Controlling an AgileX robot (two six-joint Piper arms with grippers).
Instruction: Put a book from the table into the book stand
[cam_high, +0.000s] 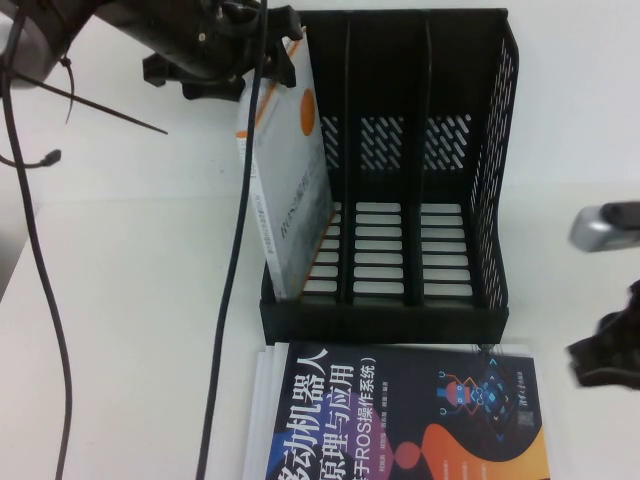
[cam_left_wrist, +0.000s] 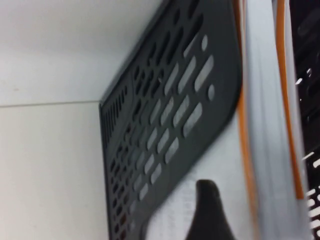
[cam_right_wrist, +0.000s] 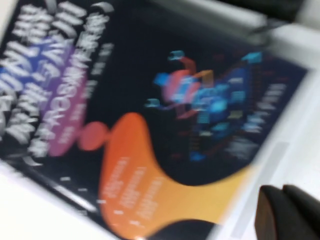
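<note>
The book (cam_high: 290, 190) stands tilted in the stand (cam_high: 400, 180)'s left slot at the bench (cam_high: 120, 300)'s far edge, the left gripper (cam_high: 215, 60) at its top, grip unclear; released leaning, it could topple; right gripper (cam_high: 610, 350) moves near the right edge

Book (cam_high: 290, 190) blocking stand's (cam_high: 385, 310) left slot

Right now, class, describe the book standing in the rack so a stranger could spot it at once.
Find the black plastic three-slot book stand on the white table. In its leftmost slot, under the left gripper, leans a white-covered book with an orange circle. Unlike the dark navy book lying flat near the right gripper, it stands upright.
</note>
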